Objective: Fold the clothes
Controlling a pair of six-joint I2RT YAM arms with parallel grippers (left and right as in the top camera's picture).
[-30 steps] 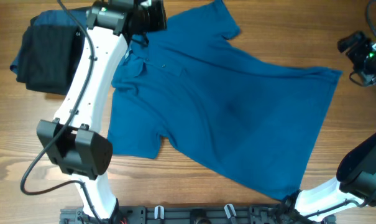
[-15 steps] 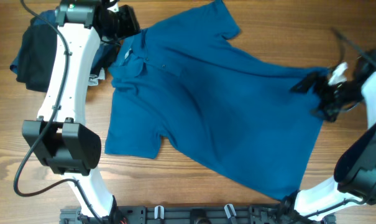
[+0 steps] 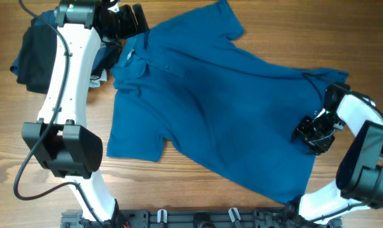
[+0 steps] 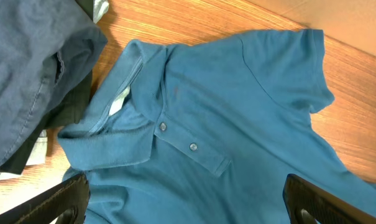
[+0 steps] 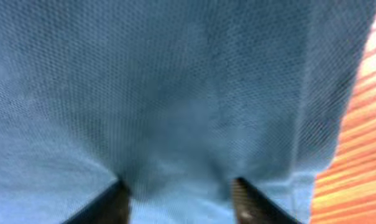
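Left pincer (image 4: 184, 186) gapes released, the shirt (image 3: 223, 107) collar (image 4: 110, 143) just ahead; right pincer (image 5: 181, 190) presses down, shirt cloth between its fingers (image 5: 112, 204), grasp unclear.

Robot lab bench: wooden table (image 3: 261, 25), two mounted arms (image 3: 69, 95).

Bare table (image 3: 292, 31) far right open; dark pile (image 3: 36, 57) and left arm (image 3: 66, 82) block left.

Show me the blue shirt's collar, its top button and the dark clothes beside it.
collar (image 4: 107, 150): left wrist view, lower flap.
top button (image 4: 162, 127): left wrist view, its centre.
dark clothes (image 3: 31, 54): overhead view, the black garment's middle.
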